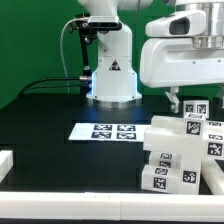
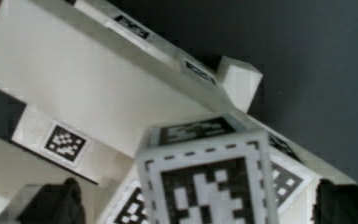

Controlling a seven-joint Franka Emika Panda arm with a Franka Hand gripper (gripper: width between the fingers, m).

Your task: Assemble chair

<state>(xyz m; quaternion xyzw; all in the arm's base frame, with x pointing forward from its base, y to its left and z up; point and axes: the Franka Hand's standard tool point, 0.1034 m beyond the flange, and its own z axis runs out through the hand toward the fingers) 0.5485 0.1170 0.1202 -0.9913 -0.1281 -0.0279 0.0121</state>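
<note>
— Exterior view first: how does the gripper (image 1: pixel 177 104) stand?

— Its fingers hang below the wrist housing, at the top of the chair parts (image 1: pixel 183 152). They look spread wide, with the top of a tagged white part between them and no clear contact.

— Does the wrist view agree?

— Yes. Two dark fingertips (image 2: pixel 55 203) sit near the picture's edge, well apart, and the tagged white pieces (image 2: pixel 202 165) fill the space between them.

— How many pieces?

— I cannot count them exactly; several blocky white parts are piled together, each with small square tags.

— Where is that pile?

— At the exterior view's right, directly under the gripper. One marker board (image 1: pixel 106 131) lies on the black table (image 1: pixel 50 125) toward the left.
</note>
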